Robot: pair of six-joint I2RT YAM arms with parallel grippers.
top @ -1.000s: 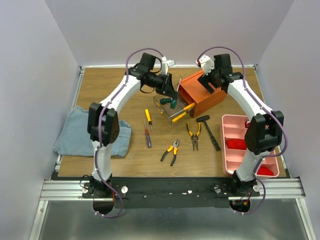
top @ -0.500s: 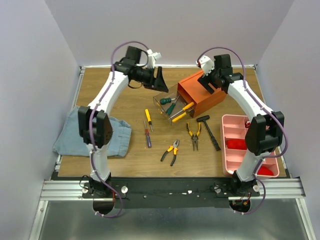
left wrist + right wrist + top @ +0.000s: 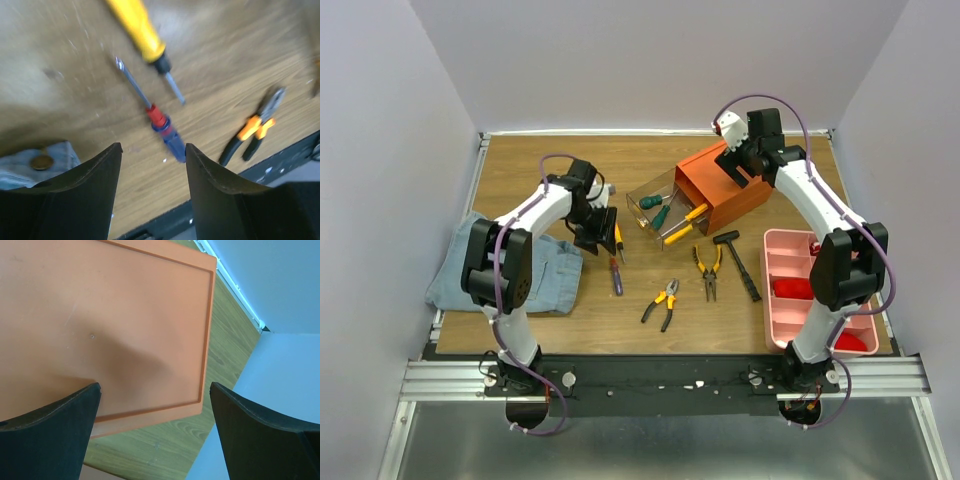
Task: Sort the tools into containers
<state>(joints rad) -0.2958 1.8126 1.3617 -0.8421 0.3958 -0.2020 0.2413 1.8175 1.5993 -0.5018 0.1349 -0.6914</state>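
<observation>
Under my left gripper [image 3: 152,148], jaws wide, the red-blue screwdriver [image 3: 161,126] lies on the table [image 3: 60,50], yellow screwdriver [image 3: 141,26] at its 12 o'clock. I'd drop straight and pinch the handle crosswise, not the shaft. Right gripper [image 3: 155,386] spread wide over the orange cabinet [image 3: 100,315].

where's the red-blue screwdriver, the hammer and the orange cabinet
red-blue screwdriver [image 3: 167,135], left wrist view, on its handle
hammer [image 3: 740,265], top external view, midway along its black handle
orange cabinet [image 3: 100,315], right wrist view, on its broad flat orange face
</observation>
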